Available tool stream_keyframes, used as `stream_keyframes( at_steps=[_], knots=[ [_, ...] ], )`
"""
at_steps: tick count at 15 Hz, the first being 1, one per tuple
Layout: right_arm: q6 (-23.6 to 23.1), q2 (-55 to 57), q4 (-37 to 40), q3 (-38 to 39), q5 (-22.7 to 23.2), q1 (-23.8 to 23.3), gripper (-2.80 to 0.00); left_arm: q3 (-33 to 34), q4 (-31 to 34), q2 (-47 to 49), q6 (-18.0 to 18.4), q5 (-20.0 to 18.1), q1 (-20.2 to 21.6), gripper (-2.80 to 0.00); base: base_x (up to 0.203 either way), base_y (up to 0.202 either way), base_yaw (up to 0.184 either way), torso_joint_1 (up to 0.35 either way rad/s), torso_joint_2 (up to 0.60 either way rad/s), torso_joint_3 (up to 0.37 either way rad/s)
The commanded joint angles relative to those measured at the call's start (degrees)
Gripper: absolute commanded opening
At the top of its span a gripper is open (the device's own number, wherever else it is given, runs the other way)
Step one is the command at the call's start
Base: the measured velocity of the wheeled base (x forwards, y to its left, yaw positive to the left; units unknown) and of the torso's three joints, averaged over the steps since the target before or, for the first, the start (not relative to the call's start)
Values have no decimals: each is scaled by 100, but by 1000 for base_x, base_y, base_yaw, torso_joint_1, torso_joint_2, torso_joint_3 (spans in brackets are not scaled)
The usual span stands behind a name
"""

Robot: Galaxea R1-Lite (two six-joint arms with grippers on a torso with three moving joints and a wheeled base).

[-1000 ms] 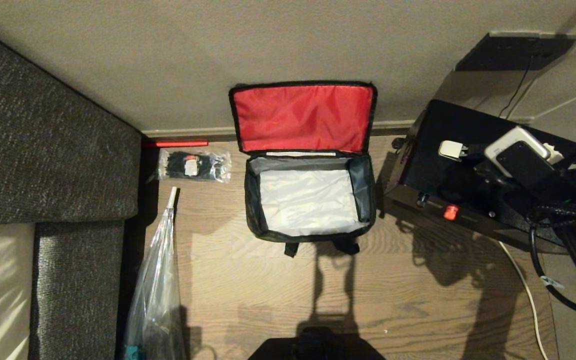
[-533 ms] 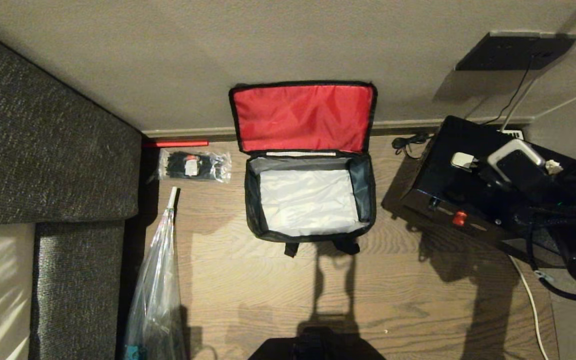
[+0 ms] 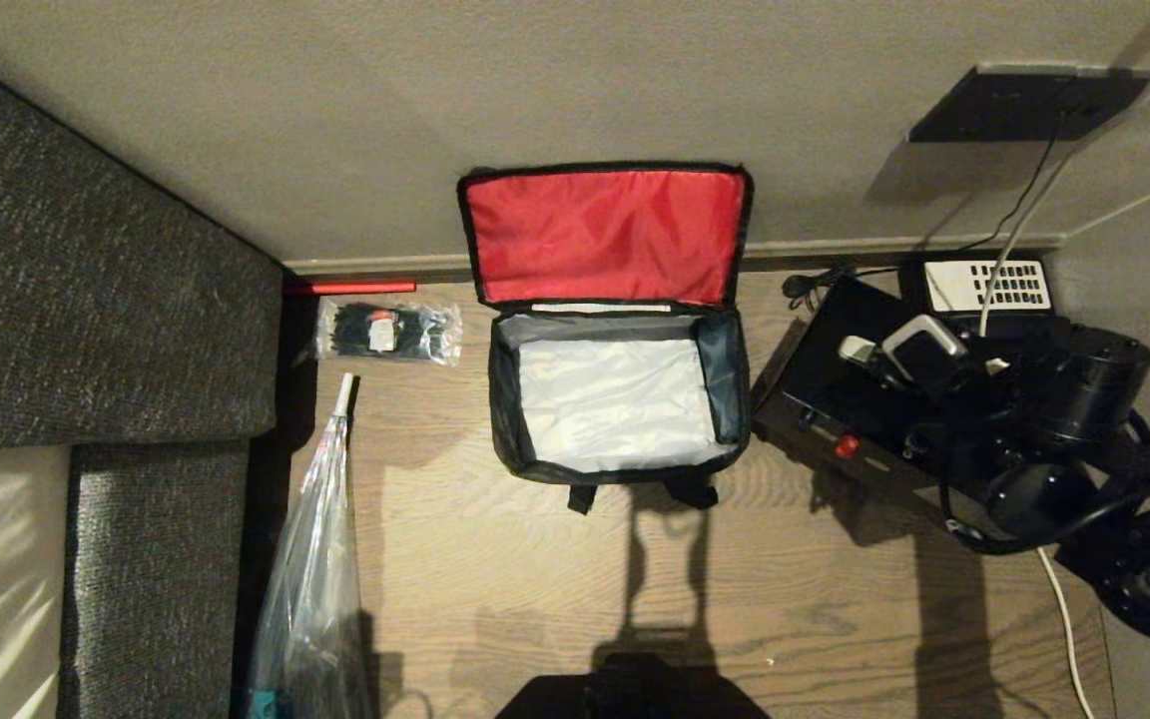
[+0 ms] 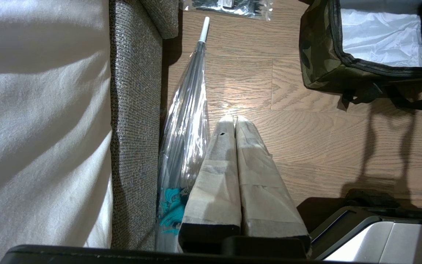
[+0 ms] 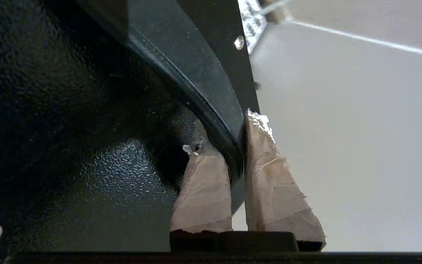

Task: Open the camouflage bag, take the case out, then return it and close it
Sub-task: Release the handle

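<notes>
The camouflage bag (image 3: 615, 409) stands open on the wood floor, its red lid (image 3: 603, 235) leaning back on the wall and its silver-grey inside empty. To its right the black case (image 3: 825, 384) hangs tilted, low over the floor, with small red details on its near edge. My right gripper (image 3: 884, 352) is shut on the case's rim. In the right wrist view its taped fingers (image 5: 203, 183) pinch that black rim (image 5: 214, 117) of the case (image 5: 68, 110). My left gripper (image 4: 232, 119) is parked shut and empty over the floor, with the bag's corner (image 4: 321, 55) ahead of it.
A grey sofa (image 3: 86, 300) fills the left. A clear-wrapped umbrella (image 3: 310, 579) lies along it, and a clear packet of black items (image 3: 387, 332) sits by the wall. A black telephone with a white key panel (image 3: 984, 285) and cables (image 3: 1059, 599) lie behind and right of the case.
My right arm has carried the case down and slightly leftward, so it looks smaller and nearer the floor. The telephone behind it has come into sight. The bag and left arm stay still.
</notes>
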Motion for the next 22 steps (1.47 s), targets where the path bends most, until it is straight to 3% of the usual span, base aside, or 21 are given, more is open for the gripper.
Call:
stream_keyframes(
  at_steps=[1, 11, 12, 18, 22],
  knots=[
    [88, 828, -52, -330, -35, 3, -280, 18, 0, -11, -4, 2, 2, -280, 0, 0, 0, 0, 0, 0],
    [301, 1671, -231, -864, -26, -397, -280, 18, 0, -11, -4, 2, 2, -280, 0, 0, 0, 0, 0, 0],
    [295, 1654, -186, -864, 9, -447, 0, 18, 0, -11, -4, 2, 2, -280, 0, 0, 0, 0, 0, 0],
    [300, 1365, 225, -473, 145, -446, 0, 18, 0, -11, -4, 2, 10, -280, 0, 0, 0, 0, 0, 0],
    [301, 179, 694, 192, 180, -373, 0, 18, 0, -11, -4, 2, 2, -280, 0, 0, 0, 0, 0, 0]
  ],
)
